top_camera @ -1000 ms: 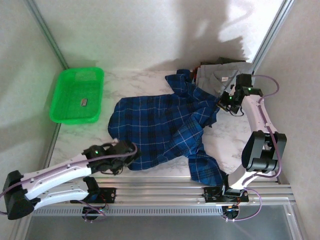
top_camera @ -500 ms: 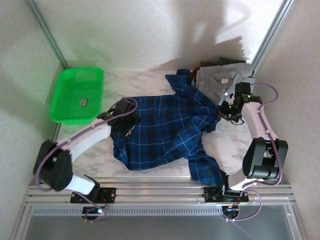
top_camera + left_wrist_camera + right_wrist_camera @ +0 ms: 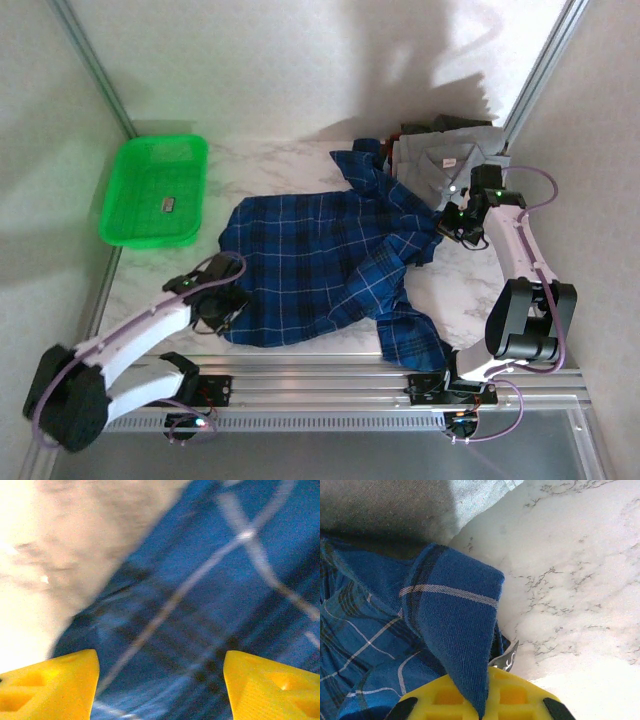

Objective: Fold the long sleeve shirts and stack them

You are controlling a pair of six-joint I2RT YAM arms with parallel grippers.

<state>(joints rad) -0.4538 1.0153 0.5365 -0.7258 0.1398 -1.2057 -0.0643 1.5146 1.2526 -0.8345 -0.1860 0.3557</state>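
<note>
Change noted: the left gripper (image 3: 218, 305) has been brought back from the far-left edge of the plaid shirt (image 3: 320, 260) to its near-left corner. The hem there is now spread further toward the near edge. In the wrist view its jaws are seen apart, with plaid cloth beyond the fingertips (image 3: 50, 685); no pinch can be confirmed. The right gripper (image 3: 452, 215) is clamped on a fold of the same shirt, just beside the grey shirt (image 3: 445, 155). Flattening is judged to be under way, with no fold yet made. The plaid shirt is located in the middle of the table (image 3: 270, 170), collar toward the far right and hem toward the left. Its long axis runs across the table, slightly diagonal.
</note>
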